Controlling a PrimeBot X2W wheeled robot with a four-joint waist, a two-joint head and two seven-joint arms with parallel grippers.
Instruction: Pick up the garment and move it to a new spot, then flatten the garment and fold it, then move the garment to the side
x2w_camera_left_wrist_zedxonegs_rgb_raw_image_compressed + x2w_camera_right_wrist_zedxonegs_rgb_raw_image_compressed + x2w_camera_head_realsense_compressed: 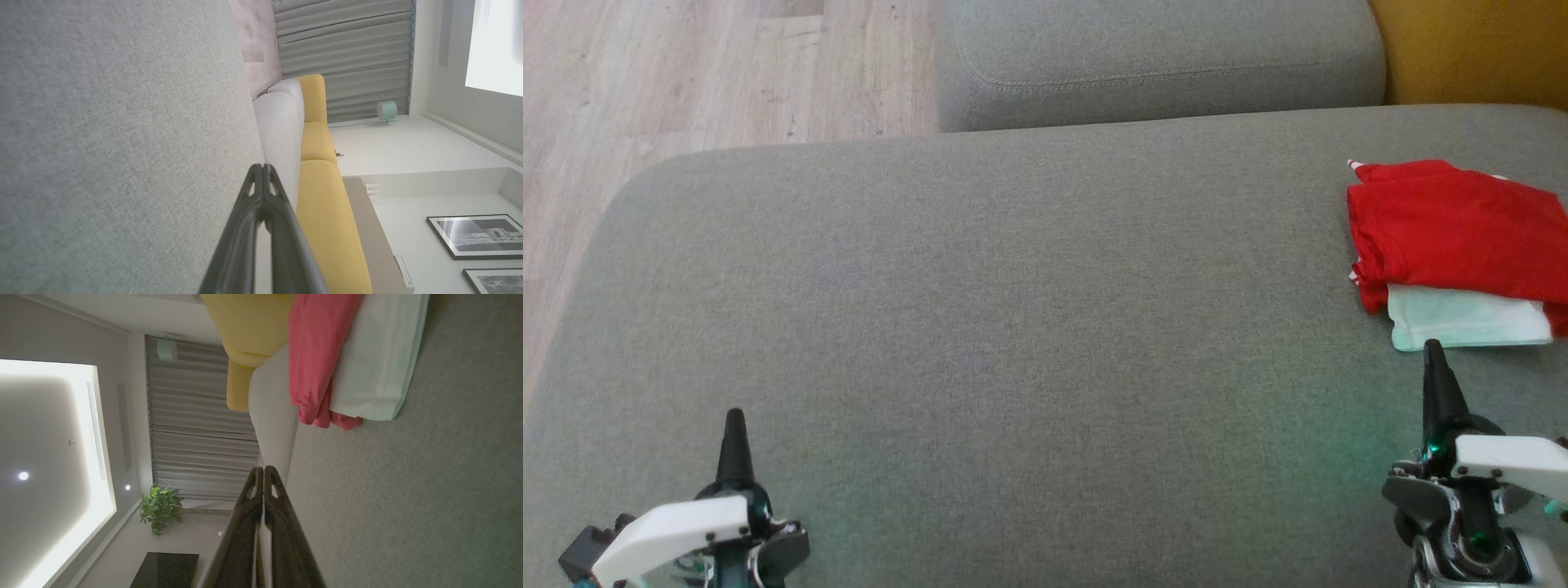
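Observation:
A folded red garment (1454, 229) lies at the right edge of the grey sofa seat (1013, 327), on top of a folded pale mint-white cloth (1462, 320). The right wrist view shows the same stack: the red garment (314, 355) over the pale cloth (376, 363). My right gripper (1433, 349) is shut and empty, its tip just short of the pale cloth's near edge; its fingertips (263, 470) meet in its wrist view. My left gripper (735, 416) is shut and empty at the lower left, over bare seat; its fingertips (261, 168) press together.
A grey back cushion (1160, 57) stands behind the seat, with a yellow cushion (1478, 49) at the far right. Wood floor (686, 73) lies beyond the seat's left edge. The seat's wide middle is bare fabric.

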